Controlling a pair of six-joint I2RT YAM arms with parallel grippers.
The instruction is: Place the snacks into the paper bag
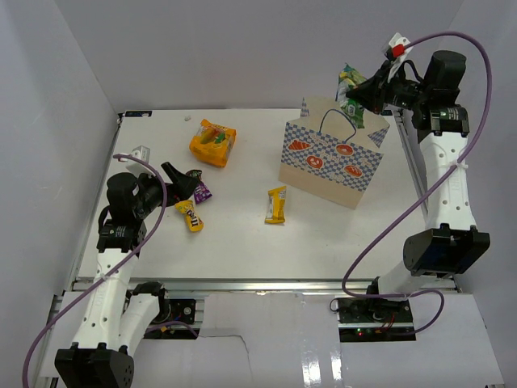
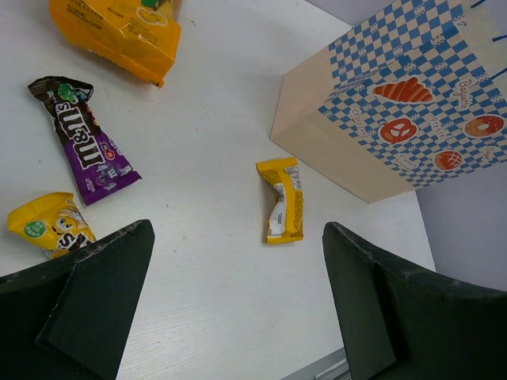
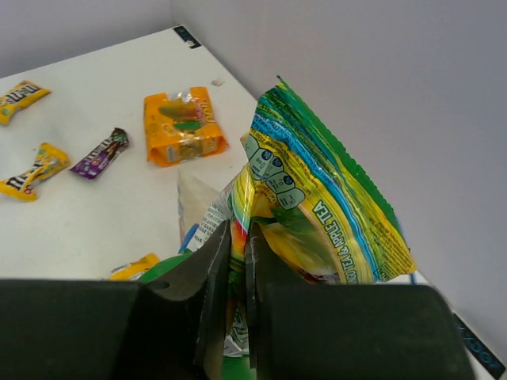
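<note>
The paper bag [image 1: 333, 153] stands upright at the back right, and it also shows in the left wrist view [image 2: 396, 111]. My right gripper [image 1: 356, 91] hangs just above its rear rim, shut on the green crinkly bag [image 1: 350, 79]; the jaws [image 3: 238, 237] pinch that green bag [image 3: 317, 190] by its middle. On the table lie the orange bag [image 1: 213, 143] [image 2: 119, 32], the purple candy packet [image 1: 200, 191] [image 2: 83, 138], the yellow candy packet [image 1: 190, 214] [image 2: 49, 224] and the yellow bar [image 1: 276, 204] [image 2: 283, 199]. My left gripper [image 1: 182, 182] [image 2: 238, 237] hovers open and empty over the left side.
White walls close in the table on the left, back and right. A cream corner of the bag [image 3: 194, 206] pokes up under the green packet. Another small yellow packet [image 3: 20, 99] lies close to the left wall. A small grey object [image 1: 141, 151] sits near the back edge.
</note>
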